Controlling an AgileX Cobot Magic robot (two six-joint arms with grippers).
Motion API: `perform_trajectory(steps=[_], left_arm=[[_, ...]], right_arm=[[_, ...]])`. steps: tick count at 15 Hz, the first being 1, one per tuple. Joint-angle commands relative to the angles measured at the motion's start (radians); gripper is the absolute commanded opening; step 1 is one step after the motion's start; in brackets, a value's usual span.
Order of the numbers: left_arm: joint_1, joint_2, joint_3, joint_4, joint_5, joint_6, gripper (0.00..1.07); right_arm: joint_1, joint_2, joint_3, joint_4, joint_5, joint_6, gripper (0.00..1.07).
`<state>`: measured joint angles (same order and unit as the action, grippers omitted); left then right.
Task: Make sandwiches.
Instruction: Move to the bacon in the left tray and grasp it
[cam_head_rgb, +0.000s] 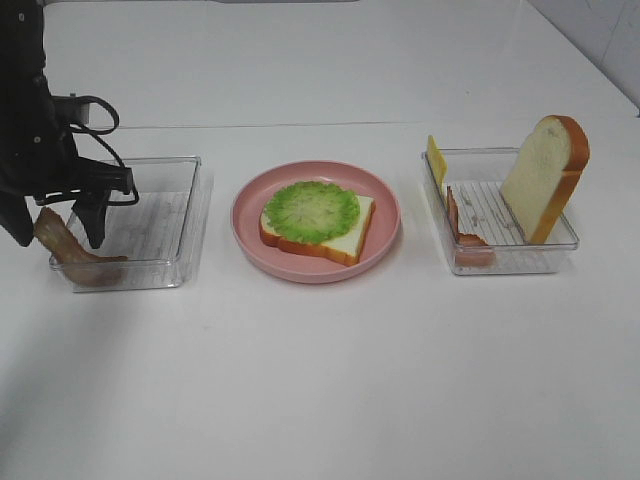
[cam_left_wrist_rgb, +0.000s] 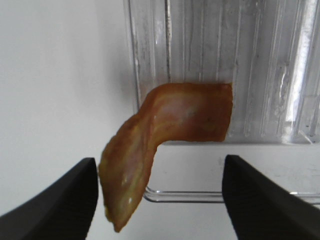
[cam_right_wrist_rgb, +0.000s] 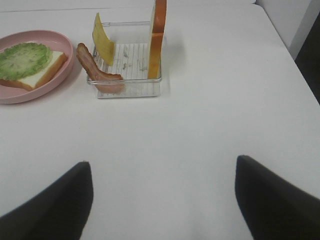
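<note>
The sandwich stack is a white bread slice (cam_head_rgb: 350, 238) topped with frilly green lettuce (cam_head_rgb: 312, 210) on the pink plate (cam_head_rgb: 300, 268) at the table's middle; it also shows in the right wrist view (cam_right_wrist_rgb: 25, 59). My left gripper (cam_head_rgb: 57, 240) is open, its fingers either side of a brown bacon strip (cam_left_wrist_rgb: 165, 125). The strip hangs over the front left rim of the left clear tray (cam_head_rgb: 165, 215) and lies close to one fingertip (cam_left_wrist_rgb: 75, 190). My right gripper (cam_right_wrist_rgb: 162, 165) is open over bare table, short of the right tray (cam_right_wrist_rgb: 127, 87), and is out of the high view.
The right clear tray (cam_head_rgb: 500, 265) holds a yellow cheese slice (cam_head_rgb: 436, 160) leaning on its left wall, a bacon strip (cam_head_rgb: 465, 238) and a bread slice (cam_head_rgb: 545, 175) standing upright. The white table continues in front of the plate and trays.
</note>
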<state>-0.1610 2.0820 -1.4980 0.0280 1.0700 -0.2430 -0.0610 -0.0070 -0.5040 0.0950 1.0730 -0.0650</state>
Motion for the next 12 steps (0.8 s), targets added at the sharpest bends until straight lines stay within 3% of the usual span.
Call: perform_trajectory(steps=[1,4,9,12], left_arm=[[0.002,0.005,0.005,0.006,-0.016,-0.010,0.50],[0.002,0.005,0.005,0.007,-0.040,-0.010,0.36],[0.002,0.005,0.005,0.007,-0.063,0.015,0.00],[0.002,0.005,0.005,0.002,-0.058,0.037,0.00]], right_arm=[[-0.008,-0.012,0.001,-0.004,-0.012,0.001,0.75],[-0.008,-0.012,0.001,-0.004,-0.012,0.001,0.75],[-0.008,-0.012,0.001,-0.004,-0.012,0.001,0.75],[-0.008,-0.012,0.001,-0.004,-0.012,0.001,0.75]])
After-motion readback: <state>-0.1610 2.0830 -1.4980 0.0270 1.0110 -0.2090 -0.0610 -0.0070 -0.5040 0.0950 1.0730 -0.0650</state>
